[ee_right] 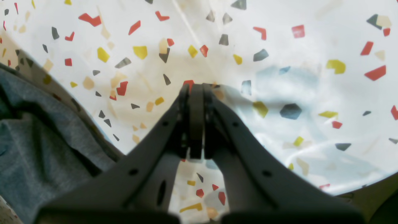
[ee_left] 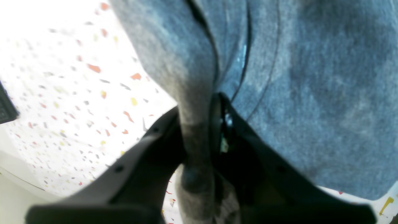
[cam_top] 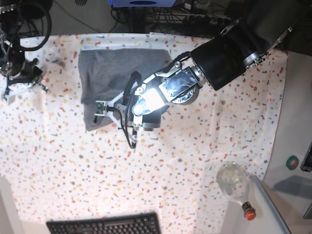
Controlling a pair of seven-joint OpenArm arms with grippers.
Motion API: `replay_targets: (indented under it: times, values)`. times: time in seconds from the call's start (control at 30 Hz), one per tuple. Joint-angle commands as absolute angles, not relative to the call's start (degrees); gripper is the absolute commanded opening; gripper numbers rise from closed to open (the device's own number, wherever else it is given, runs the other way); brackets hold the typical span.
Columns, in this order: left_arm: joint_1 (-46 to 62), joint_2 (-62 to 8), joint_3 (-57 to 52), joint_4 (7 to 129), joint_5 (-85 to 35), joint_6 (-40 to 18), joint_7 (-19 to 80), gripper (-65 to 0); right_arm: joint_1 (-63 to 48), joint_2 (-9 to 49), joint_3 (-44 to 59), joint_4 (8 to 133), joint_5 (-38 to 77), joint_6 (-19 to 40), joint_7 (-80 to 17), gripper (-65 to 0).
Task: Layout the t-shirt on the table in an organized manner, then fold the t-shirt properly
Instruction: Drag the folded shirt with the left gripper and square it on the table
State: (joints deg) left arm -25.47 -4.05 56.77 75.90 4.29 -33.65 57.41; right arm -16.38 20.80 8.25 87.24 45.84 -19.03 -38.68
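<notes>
The base view looks straight down from high; both wrist views look closely past their fingers [ee_right: 196, 102], sharing the t-shirt [cam_top: 119, 73] and the table [cam_top: 195, 161].

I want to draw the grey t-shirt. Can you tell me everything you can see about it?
The t-shirt is plain heather grey and looks like soft cotton. It lies folded into a rough rectangle near the far edge of the speckled table. The left gripper pinches a bunched fold of it, lifted off the cloth. Seams show; sleeves are hidden.
</notes>
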Motion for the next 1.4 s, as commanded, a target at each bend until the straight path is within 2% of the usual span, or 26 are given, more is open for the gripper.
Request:
replay_targets:
  times: [0.0, 0.5, 0.53, 0.7, 0.77, 0.9, 1.0, 1.1, 1.13, 1.23, 1.37]
  values:
    - [-26.59, -3.47, 56.13, 76.88, 4.53, -33.71, 57.10, -65.0, -16.13, 21.58, 8.75, 87.96, 45.85, -18.86, -37.93, -65.0]
    - [-27.12, -3.47, 56.40, 77.41, 4.53, -33.80, 57.27, -65.0, -16.13, 21.58, 8.66, 87.96, 45.85, -18.86, -37.93, -65.0]
    - [-27.12, -3.47, 56.40, 77.41, 4.53, -33.80, 57.27, -63.0, -16.13, 21.58, 8.57, 87.96, 45.85, -18.86, -37.93, -65.0]
    - [-27.21, -3.47, 56.31, 77.67, 5.05, -33.80, 57.27, -35.1, -16.13, 21.58, 8.40, 87.96, 45.85, -18.86, -37.93, -65.0]
    - [-27.21, -3.56, 56.31, 78.99, 5.05, -33.80, 57.36, -26.3, -16.13, 21.58, 8.40, 87.96, 45.85, -18.86, -37.93, -65.0]
    - [-27.30, -3.82, 55.69, 83.03, 5.05, -33.80, 57.54, -17.4, -16.13, 21.58, 8.40, 87.96, 45.85, -18.86, -37.93, -65.0]
    - [-26.95, -5.67, 53.14, 89.80, 4.35, -33.80, 57.71, -20.2, -16.57, 21.58, 8.40, 89.63, 45.85, -18.86, -37.93, -65.0]
    - [-21.49, -7.43, 45.41, 98.07, 5.05, -33.80, 59.47, -29.3, -19.12, 22.11, 8.75, 94.46, 45.76, -18.86, -37.93, -65.0]
    - [-19.21, -8.04, 41.63, 101.14, 4.88, -33.80, 60.09, -36.4, -20.09, 22.29, 8.84, 96.31, 45.76, -18.86, -37.85, -65.0]
    - [-10.33, -10.07, 30.81, 108.70, 5.05, -33.80, 60.35, -65.0, -23.87, 22.55, 12.79, 99.56, 45.76, -19.03, -37.58, -65.0]
    - [2.95, -13.49, 18.86, 114.07, 5.05, -33.80, 60.26, -65.0, -30.90, 22.55, 18.07, 104.48, 45.76, -19.03, -37.93, -65.0]
